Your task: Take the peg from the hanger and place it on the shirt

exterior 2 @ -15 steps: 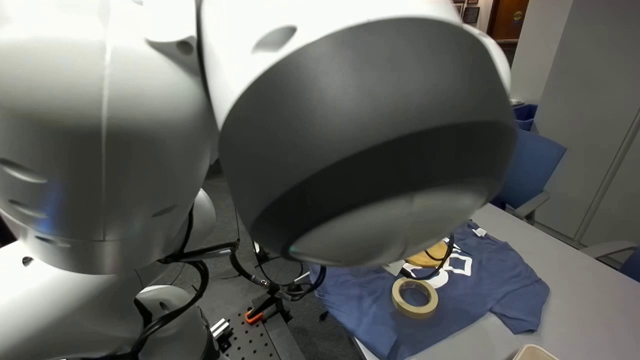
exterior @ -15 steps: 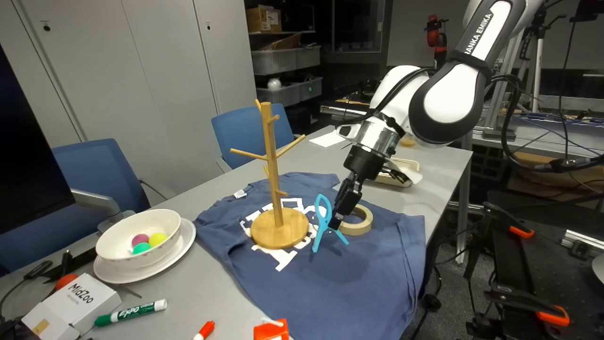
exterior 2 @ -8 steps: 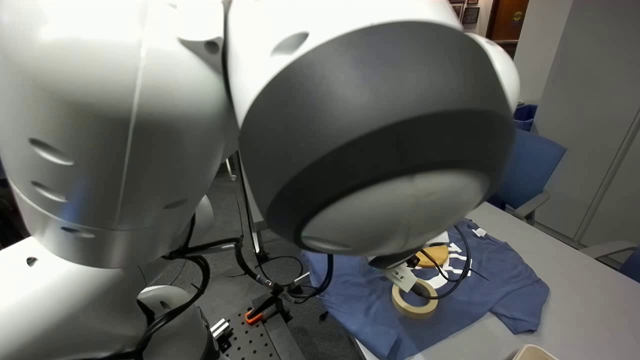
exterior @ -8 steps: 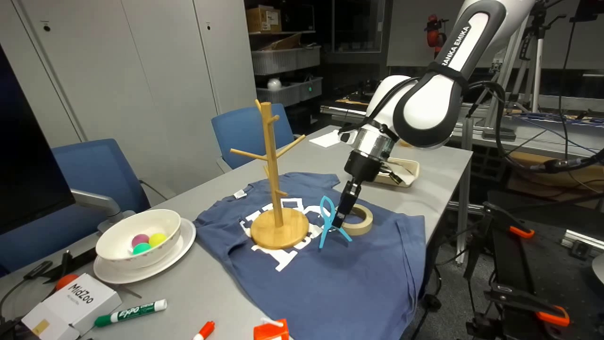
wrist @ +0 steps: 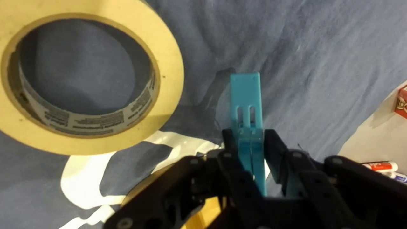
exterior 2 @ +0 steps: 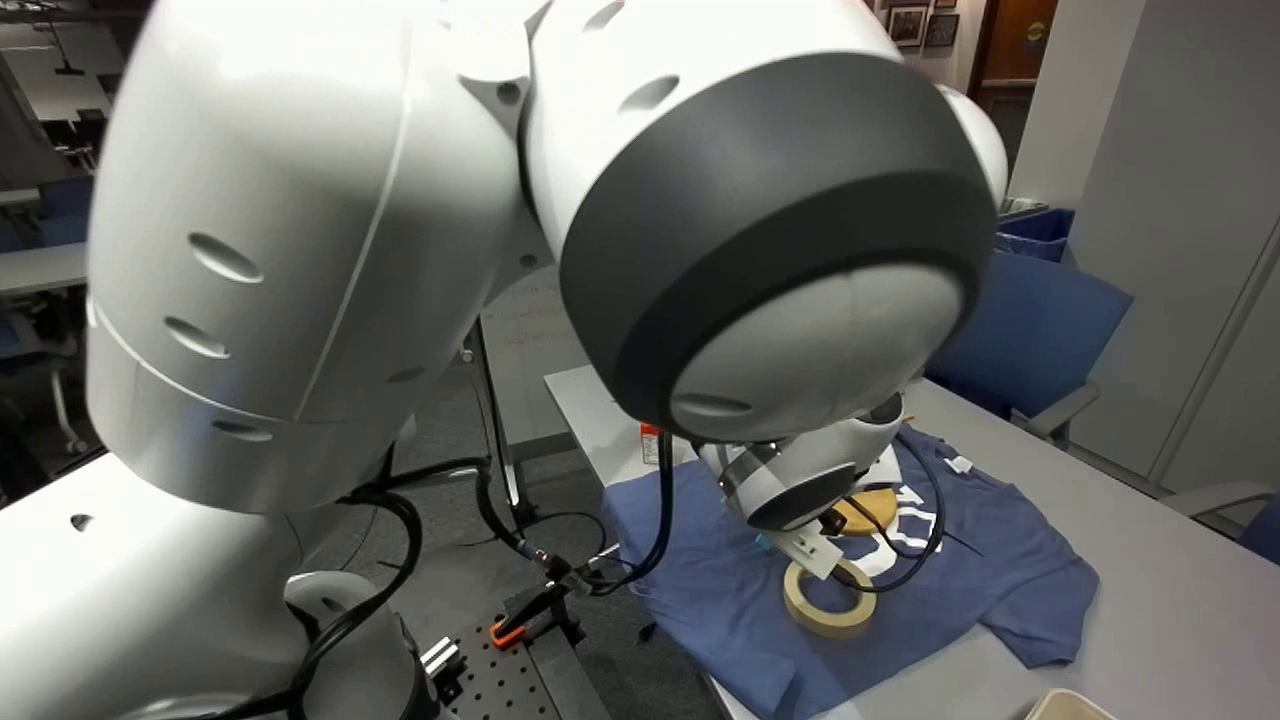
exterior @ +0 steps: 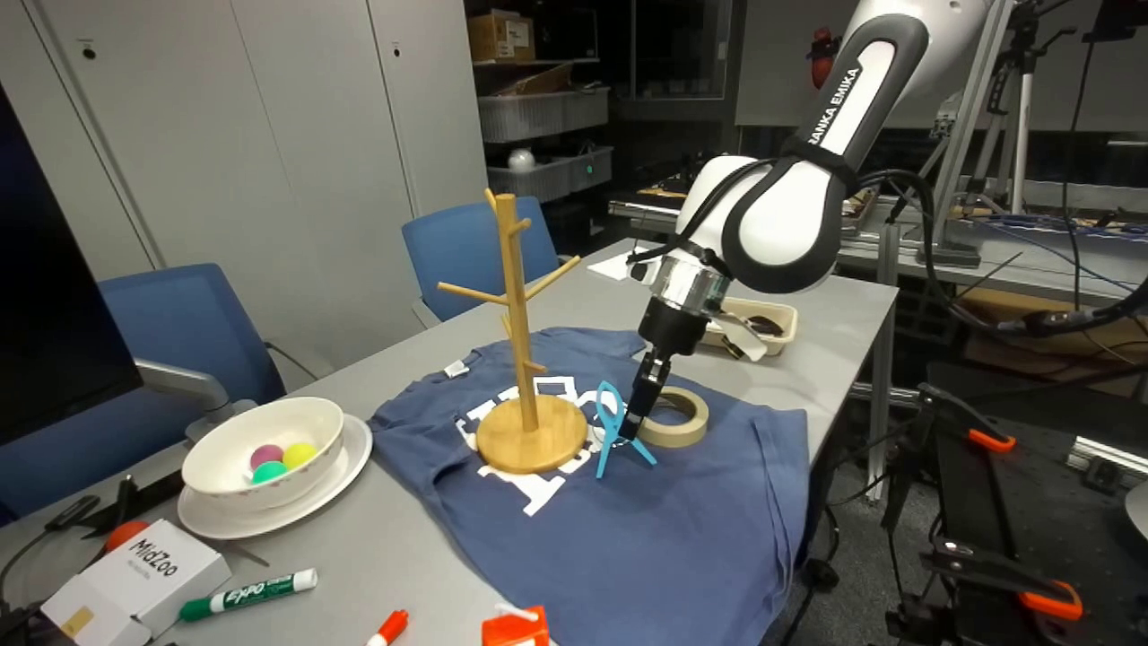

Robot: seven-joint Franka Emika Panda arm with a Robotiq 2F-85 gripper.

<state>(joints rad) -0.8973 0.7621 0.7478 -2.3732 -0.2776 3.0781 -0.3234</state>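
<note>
Just beside the light wooden stand (exterior: 522, 350) with round disc base, tall pole and short side arms: small light-blue plastic clothes peg (exterior: 611, 434), loop end up, two legs splayed downward, apart from the stand's arms.
Close to the stand: black two-fingered tool (wrist: 249, 135), pinching the peg, a finger against each flank in the wrist view.
Under the stand: large navy-blue fabric T-shirt (exterior: 646, 538) with white print, spread over the grey table (exterior: 368, 529); the peg is over this shirt, and whether its legs touch the cloth I cannot tell.
Near the stand, on the shirt: round tan tape roll (exterior: 674, 437), lying flat, apart from the peg in the wrist view.
Well apart from the stand: round white bowl (exterior: 224, 449) holding three small coloured balls (exterior: 276, 462), set on a white plate (exterior: 360, 444).
</note>
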